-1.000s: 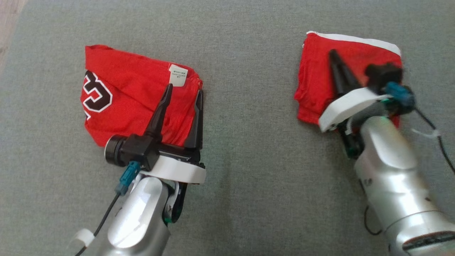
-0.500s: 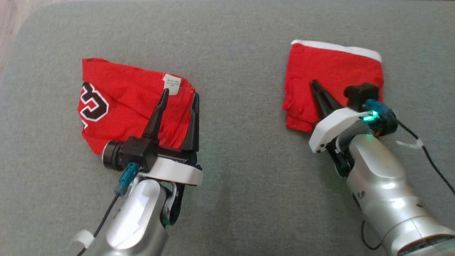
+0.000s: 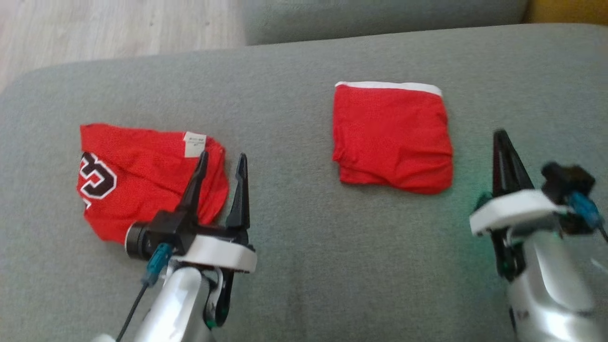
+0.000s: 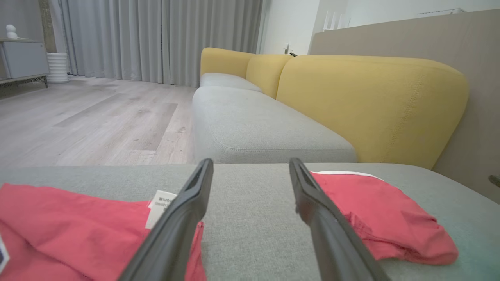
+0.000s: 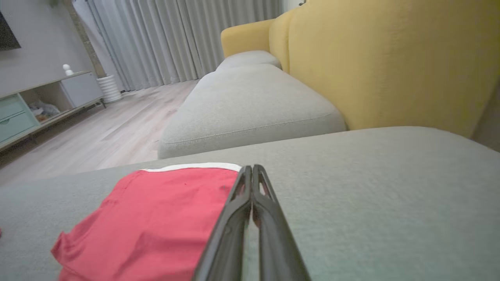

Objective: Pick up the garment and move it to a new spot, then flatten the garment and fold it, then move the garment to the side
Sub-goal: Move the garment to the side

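two red garments on the grey sofa cushion (image 3: pixel 294 266), two claws, going left to right.

far left is the crumpled red jersey (image 3: pixel 137 185). its long axis runs left-right across the cushion, with the dark number print (image 3: pixel 97 181) at its left end and a white tag (image 3: pixel 194 144) at the far right corner.

the left claw (image 3: pixel 223 155) hangs over that right end, jaws spread wide with nothing in them. in the left wrist view one finger (image 4: pixel 175 226) sits over the jersey's edge and the other over bare cushion.

past the middle is the folded red garment (image 3: pixel 392 137), a flat, nearly square packet, slightly wider than deep. its white trim (image 3: pixel 387 85) runs along the edge facing away from the robot, and the layered folds show at the near left corner.

the right claw (image 3: pixel 499 137) is just off its right side and clear of it in the head view – fingers pressed together, gripping nothing, pointing away from the robot.

behind the cushion there's wooden floor (image 3: pixel 118 28) and a yellow backrest (image 4: pixel 371 101).
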